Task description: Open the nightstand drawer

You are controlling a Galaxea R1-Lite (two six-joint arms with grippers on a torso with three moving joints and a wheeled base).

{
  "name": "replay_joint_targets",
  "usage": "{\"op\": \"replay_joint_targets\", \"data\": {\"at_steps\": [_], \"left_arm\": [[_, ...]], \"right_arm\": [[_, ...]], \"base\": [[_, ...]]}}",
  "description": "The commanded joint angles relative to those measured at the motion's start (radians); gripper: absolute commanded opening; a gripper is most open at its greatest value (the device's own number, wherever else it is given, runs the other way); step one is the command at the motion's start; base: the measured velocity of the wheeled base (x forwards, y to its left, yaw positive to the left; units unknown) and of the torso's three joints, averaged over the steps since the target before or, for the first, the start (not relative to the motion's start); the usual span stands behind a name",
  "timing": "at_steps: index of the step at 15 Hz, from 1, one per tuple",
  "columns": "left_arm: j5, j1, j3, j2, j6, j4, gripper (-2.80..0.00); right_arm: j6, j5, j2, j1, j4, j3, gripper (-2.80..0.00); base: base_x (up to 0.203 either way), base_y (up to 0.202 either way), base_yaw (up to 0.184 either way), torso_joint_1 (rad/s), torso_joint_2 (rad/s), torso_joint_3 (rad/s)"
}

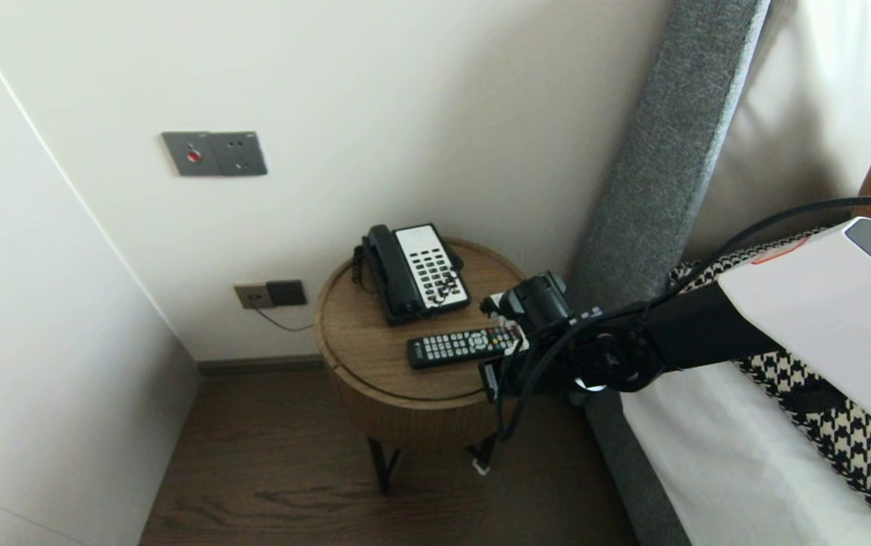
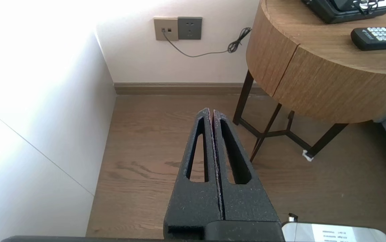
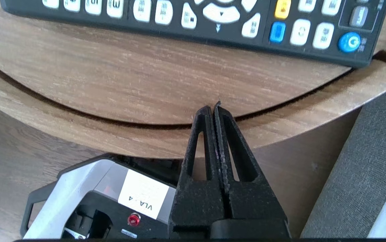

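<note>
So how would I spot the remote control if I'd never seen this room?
Beside the grey headboard stands a round wooden table. On it, nearer the front edge than the telephone, lies the remote control: a slim black bar of white and coloured buttons, with no handset or cord.

The right end effector (image 3: 213, 107), its fingers pressed together and holding nothing, points at the rim of the round wooden counter (image 3: 112, 84). A black remote control (image 3: 179, 28) lies flat there, just beyond the fingertips. Grey upholstery (image 3: 357, 174) flanks the counter.
</note>
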Motion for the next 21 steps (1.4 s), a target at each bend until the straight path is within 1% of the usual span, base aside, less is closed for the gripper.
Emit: {"op": "replay_joint_targets", "data": {"at_steps": [1,9,21], "left_arm": [[0.001,-0.001,0.001,0.0,0.0,0.001,-2.8],[0.001,-0.001,0.0,0.0,0.0,0.0,-2.8],[0.001,-0.001,0.001,0.0,0.0,0.001,-2.8]], "right_arm": [[0.002,0.0,-0.003,0.001,0.002,0.011,-2.8],[0.003,0.001,-0.037,0.03,0.002,0.066,-2.8],[0.006,-0.001,-0.13,0.108,-0.045,0.261,-2.8]], "base": [[0.0,0.0,0.0,0.0,0.0,0.0],[0.0,0.0,0.0,0.0,0.0,0.0],[0.0,0.0,0.0,0.0,0.0,0.0]]}}
